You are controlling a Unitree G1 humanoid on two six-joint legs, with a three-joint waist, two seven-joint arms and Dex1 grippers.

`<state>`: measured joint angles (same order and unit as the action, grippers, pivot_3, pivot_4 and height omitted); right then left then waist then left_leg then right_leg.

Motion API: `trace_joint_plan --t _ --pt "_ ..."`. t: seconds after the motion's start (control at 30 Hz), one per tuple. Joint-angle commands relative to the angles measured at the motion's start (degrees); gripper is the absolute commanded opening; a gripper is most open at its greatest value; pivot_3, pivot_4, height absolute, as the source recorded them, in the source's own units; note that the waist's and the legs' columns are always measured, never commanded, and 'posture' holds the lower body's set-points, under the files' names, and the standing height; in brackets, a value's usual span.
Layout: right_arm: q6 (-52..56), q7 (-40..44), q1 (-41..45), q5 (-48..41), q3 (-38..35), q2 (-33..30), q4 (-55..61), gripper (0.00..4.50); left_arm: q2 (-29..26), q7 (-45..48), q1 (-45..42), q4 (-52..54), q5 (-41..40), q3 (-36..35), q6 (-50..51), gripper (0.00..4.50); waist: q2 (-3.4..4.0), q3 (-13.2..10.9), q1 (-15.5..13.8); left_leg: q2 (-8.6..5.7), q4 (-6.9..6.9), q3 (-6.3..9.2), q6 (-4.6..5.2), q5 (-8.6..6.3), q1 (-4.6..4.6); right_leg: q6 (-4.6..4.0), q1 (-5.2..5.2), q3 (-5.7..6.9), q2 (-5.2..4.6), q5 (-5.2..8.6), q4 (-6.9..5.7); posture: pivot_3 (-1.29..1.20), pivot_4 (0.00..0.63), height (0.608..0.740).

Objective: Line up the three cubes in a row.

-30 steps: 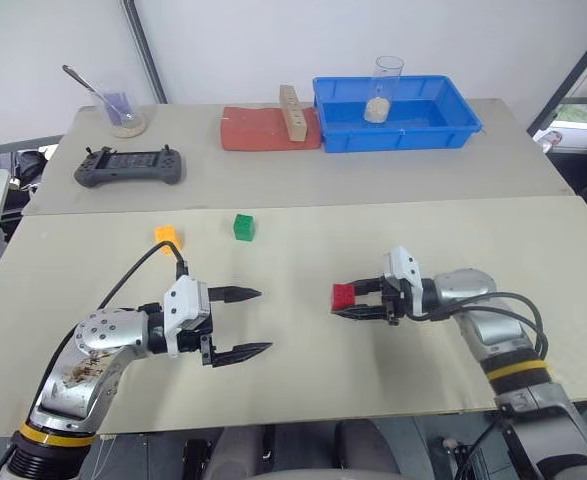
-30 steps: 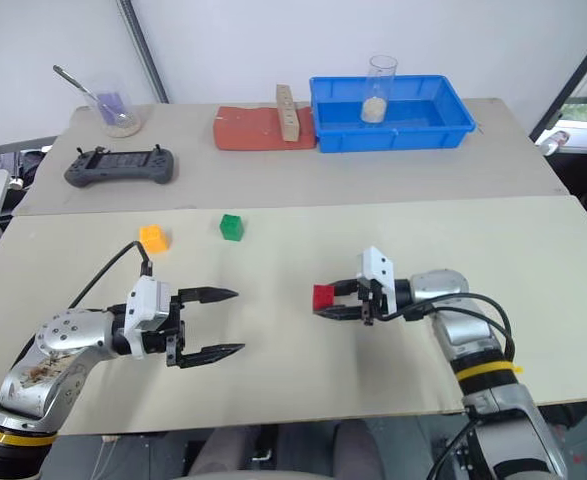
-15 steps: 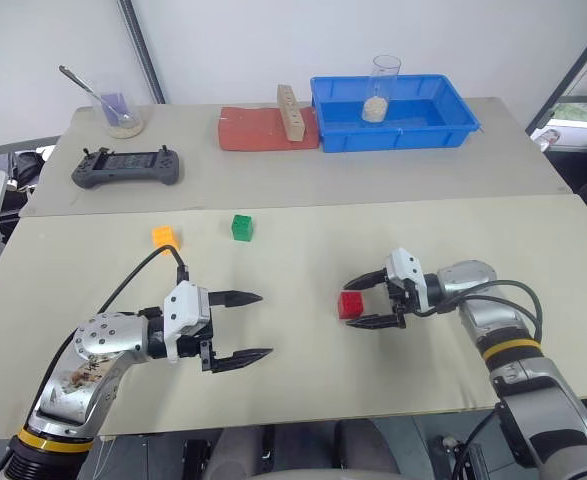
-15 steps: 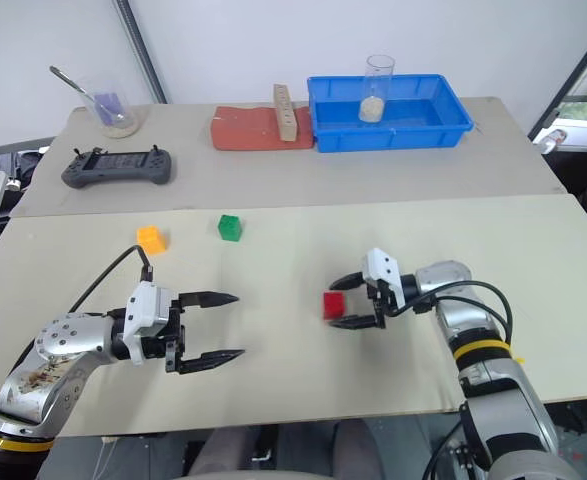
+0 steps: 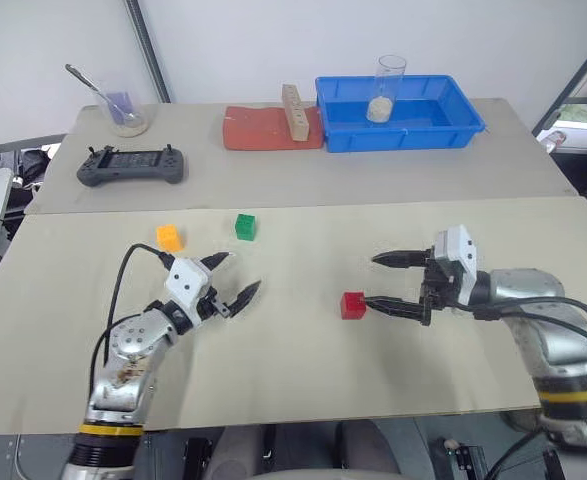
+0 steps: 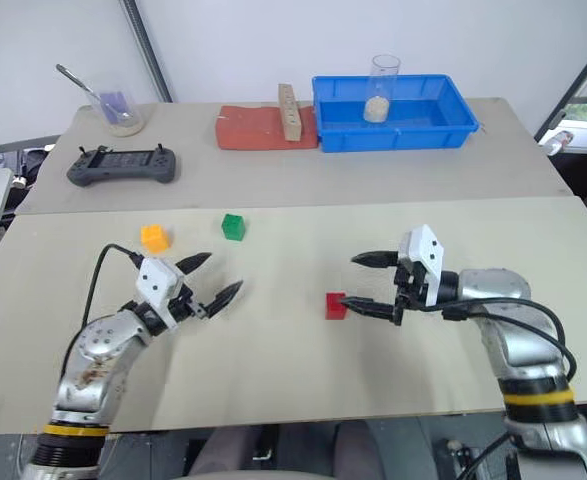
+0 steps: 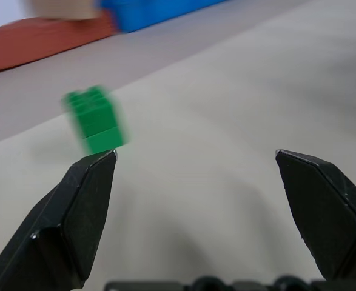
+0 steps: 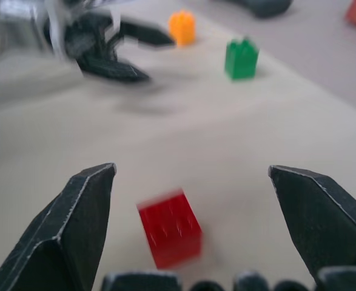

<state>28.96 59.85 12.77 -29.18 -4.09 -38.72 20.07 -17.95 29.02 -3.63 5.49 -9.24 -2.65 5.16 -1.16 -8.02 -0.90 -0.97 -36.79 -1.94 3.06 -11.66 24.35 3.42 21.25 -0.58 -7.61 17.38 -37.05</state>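
The red cube (image 5: 352, 305) lies free on the near table, a little right of centre. My right gripper (image 5: 371, 281) is open just to its right, and the lower fingertip (image 5: 369, 301) is close beside the cube. In the right wrist view the red cube (image 8: 170, 235) sits low between the open fingers. The green cube (image 5: 244, 226) and the orange-yellow cube (image 5: 169, 237) stand further back on the left, a short gap apart. My left gripper (image 5: 238, 272) is open and empty, a little nearer than those two. It points towards the green cube (image 7: 96, 119).
On the far table are a dark game controller (image 5: 131, 165), a glass with a spoon (image 5: 123, 108), a red mat (image 5: 258, 130) with a tall wooden block with holes (image 5: 293, 112), and a blue tray (image 5: 403, 136) holding a clear cup (image 5: 390, 85).
My right gripper opened, left the red cube on the table and drew back to the right. My left gripper swung forward towards the green and orange-yellow cubes, still open.
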Motion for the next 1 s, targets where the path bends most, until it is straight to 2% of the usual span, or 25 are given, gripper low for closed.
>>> trace_joint_plan --t 0.03,0.13,0.3,0.43,0.6,0.7,0.87,1.0 --pt "9.43 -9.36 0.71 -7.43 -3.40 0.84 12.06 4.47 3.65 -8.15 -2.71 -3.19 3.19 -0.46 -1.55 4.50 -0.05 -0.01 -0.04 -0.01 -0.01 -0.01 -0.02 -0.01 0.00 0.00 0.00 0.00 0.01 0.00 0.00 0.00 0.150 0.740" --pt "15.35 -16.33 4.78 -10.99 -3.66 1.33 17.14 4.47 7.34 -13.91 -8.41 -11.32 6.13 0.29 -4.19 4.50 -0.09 -0.02 -0.46 -0.06 -0.07 -0.01 -0.05 0.00 0.00 0.02 -0.02 0.02 0.00 -0.01 0.00 0.00 0.150 0.740" --pt "22.11 -24.08 11.84 -16.10 -4.52 1.36 19.30 4.47 10.04 -16.11 -17.64 -24.12 6.46 0.32 -8.21 4.50 -0.26 -0.03 -1.00 -0.13 -0.12 -0.01 0.02 0.00 0.07 0.06 0.02 0.09 0.04 -0.04 0.02 0.00 0.150 0.740" --pt "23.93 -27.00 13.56 -17.23 -4.50 0.48 19.88 4.47 11.19 -15.88 -23.65 -33.05 6.36 0.68 -10.43 4.50 -0.28 -0.04 -1.32 -0.18 -0.13 0.01 0.07 -0.01 0.26 0.06 0.13 0.19 0.06 -0.04 0.01 0.00 0.150 0.740" --pt "23.88 -28.44 12.67 -17.51 -4.59 -0.44 20.44 4.47 11.34 -15.18 -26.64 -38.31 6.57 0.99 -12.66 4.50 -0.28 -0.04 -1.35 -0.20 -0.17 0.00 0.07 0.01 0.27 0.08 0.11 0.19 0.07 -0.04 -0.02 0.00 0.150 0.740" --pt "23.47 -29.04 11.89 -17.41 -4.59 -1.01 20.95 4.50 11.42 -15.59 -27.31 -39.60 6.78 0.89 -13.92 3.61 -0.28 -0.04 -1.38 -0.19 -0.18 0.00 0.07 0.02 0.26 0.08 0.10 0.20 0.09 -0.04 -0.03 0.00 0.150 0.740" --pt "23.18 -29.76 11.79 -17.65 -4.96 -1.59 21.36 4.50 11.98 -15.83 -27.91 -40.69 6.52 0.56 -14.58 1.24 -0.28 -0.04 -1.39 -0.19 -0.23 0.01 0.09 0.03 0.26 0.08 0.07 0.22 0.10 -0.05 -0.03 0.00 0.150 0.740" --pt "23.20 -30.88 12.64 -17.64 -5.12 -1.71 21.17 4.50 12.01 -15.04 -27.79 -39.93 6.48 1.00 -14.17 1.25 -0.28 -0.04 -1.38 -0.19 -0.23 0.01 0.09 0.03 0.26 0.08 0.07 0.22 0.10 -0.05 -0.04 0.00 0.150 0.740"
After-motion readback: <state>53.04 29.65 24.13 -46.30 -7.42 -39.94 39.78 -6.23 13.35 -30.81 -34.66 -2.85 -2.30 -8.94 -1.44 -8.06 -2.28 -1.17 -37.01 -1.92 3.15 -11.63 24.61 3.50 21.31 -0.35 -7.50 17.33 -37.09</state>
